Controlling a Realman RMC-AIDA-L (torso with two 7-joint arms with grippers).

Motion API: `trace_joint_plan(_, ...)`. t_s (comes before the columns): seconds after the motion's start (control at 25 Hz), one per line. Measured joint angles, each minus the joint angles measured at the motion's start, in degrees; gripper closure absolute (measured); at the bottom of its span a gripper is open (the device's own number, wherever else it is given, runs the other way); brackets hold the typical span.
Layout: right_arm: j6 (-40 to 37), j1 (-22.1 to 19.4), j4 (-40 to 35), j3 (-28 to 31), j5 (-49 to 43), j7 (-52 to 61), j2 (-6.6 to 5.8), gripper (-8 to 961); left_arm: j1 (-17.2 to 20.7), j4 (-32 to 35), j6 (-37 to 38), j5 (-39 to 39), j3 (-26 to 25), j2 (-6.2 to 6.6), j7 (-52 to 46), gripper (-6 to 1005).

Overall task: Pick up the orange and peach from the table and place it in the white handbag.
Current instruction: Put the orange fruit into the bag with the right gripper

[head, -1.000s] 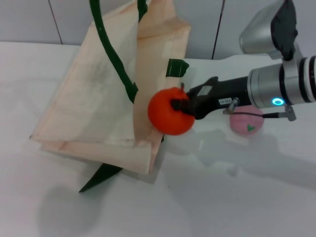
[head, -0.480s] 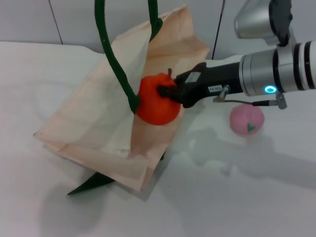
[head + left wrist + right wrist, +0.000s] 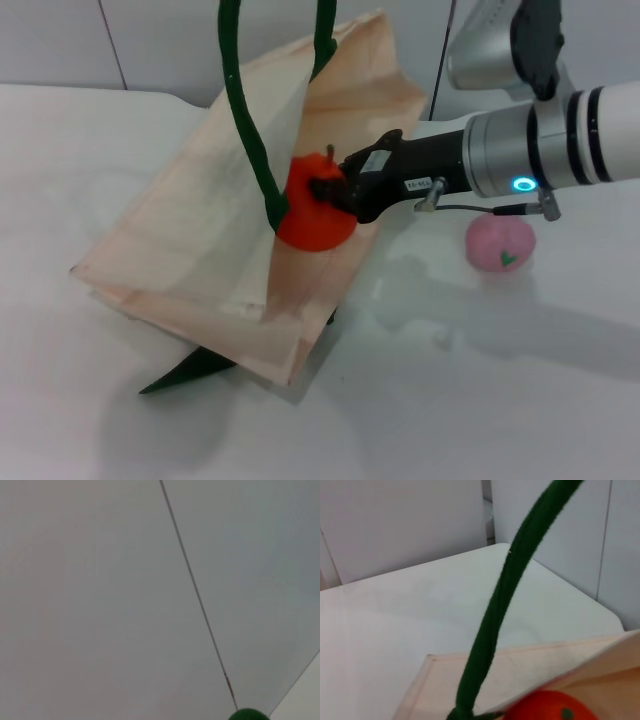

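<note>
The white handbag (image 3: 200,250) is held up by its dark green handles (image 3: 245,120), which rise out of the top of the head view, and its mouth is open toward the right. My right gripper (image 3: 330,190) is shut on the orange (image 3: 310,222) and holds it at the bag's mouth, just beside a green handle. The orange (image 3: 550,707) and a handle (image 3: 505,600) also show in the right wrist view. The pink peach (image 3: 500,245) lies on the table to the right, under my right arm. My left gripper is out of view; the left wrist view shows only wall and a green handle tip (image 3: 248,714).
The white table (image 3: 480,400) spreads around the bag. A loose green strap end (image 3: 185,372) lies on the table in front of the bag. A grey panelled wall (image 3: 60,40) stands behind the table.
My right gripper has carried the orange leftward into the bag's mouth. The bag is about where it was, and its handles have shifted right.
</note>
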Motion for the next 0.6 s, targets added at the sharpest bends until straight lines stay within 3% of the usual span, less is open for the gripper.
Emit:
trace_joint_plan(0.48, 0.2, 3.53, 4.61, -0.42, 2.54, -2.19, -0.04, 792, -0.9, 0.17, 0.52, 0.0, 1.42, 0.0, -0.57, 889)
trace_joint_plan(0.6, 0.23, 3.6, 4.76, -0.38, 2.61, -2.19, -0.08, 661, -0.8, 0.19, 0.53, 0.0, 1.43, 0.0, -0.57, 889)
